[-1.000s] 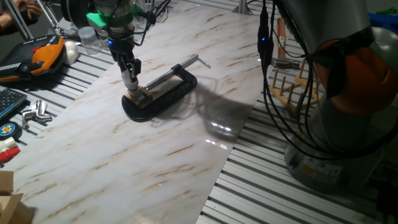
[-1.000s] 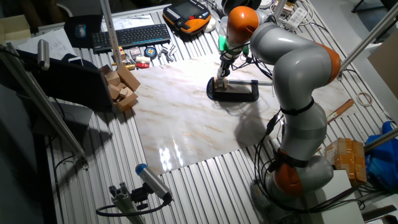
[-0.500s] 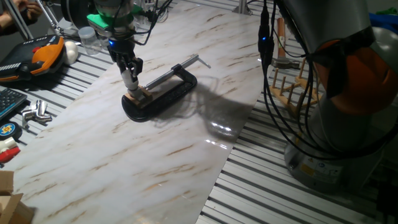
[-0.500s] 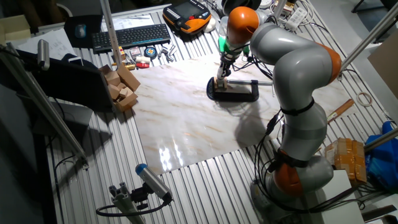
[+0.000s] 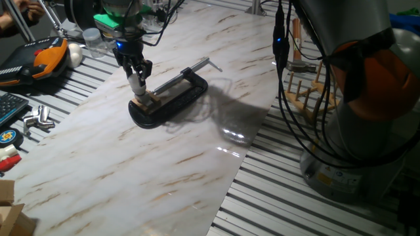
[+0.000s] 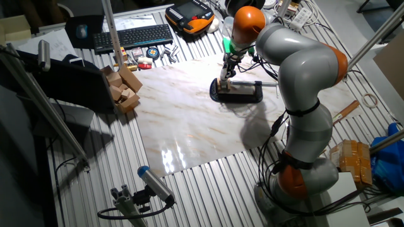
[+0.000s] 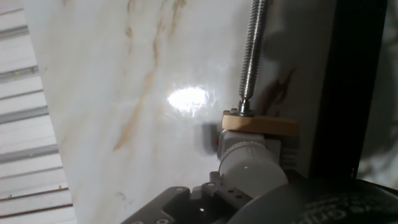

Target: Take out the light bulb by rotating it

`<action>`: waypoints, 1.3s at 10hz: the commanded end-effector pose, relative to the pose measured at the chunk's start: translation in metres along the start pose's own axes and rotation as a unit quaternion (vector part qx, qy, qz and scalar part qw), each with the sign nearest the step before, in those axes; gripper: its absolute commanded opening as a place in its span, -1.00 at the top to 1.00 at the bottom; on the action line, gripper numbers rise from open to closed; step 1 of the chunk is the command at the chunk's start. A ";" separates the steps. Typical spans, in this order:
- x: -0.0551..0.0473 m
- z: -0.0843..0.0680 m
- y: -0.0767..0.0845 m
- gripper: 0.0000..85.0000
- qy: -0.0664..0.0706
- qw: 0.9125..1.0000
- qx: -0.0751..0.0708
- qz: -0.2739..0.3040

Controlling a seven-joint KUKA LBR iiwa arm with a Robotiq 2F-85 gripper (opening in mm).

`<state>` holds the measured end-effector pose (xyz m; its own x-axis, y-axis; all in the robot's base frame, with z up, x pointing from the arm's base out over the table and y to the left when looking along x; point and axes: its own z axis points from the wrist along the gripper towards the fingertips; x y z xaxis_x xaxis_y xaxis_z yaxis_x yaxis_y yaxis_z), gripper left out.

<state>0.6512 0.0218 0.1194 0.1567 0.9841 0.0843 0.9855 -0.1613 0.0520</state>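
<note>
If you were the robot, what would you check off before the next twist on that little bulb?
1. Hand closed on the light bulb: ok, fingers flank it in one fixed view.
2. Wooden block pinned by the clamp screw: ok.
3. Black C-clamp flat on the marble board: ok.
4. Bulb free of its socket: cannot tell.
5. Grip firm enough not to slip: cannot tell.
</note>
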 end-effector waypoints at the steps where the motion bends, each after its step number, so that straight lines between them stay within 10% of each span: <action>1: 0.000 0.000 0.000 1.00 0.002 1.000 0.003 -0.005; 13: 0.000 -0.002 0.000 1.00 -0.001 0.991 -0.012 -0.135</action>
<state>0.6507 0.0219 0.1212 -0.1176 0.9913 0.0595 0.9888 0.1114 0.0989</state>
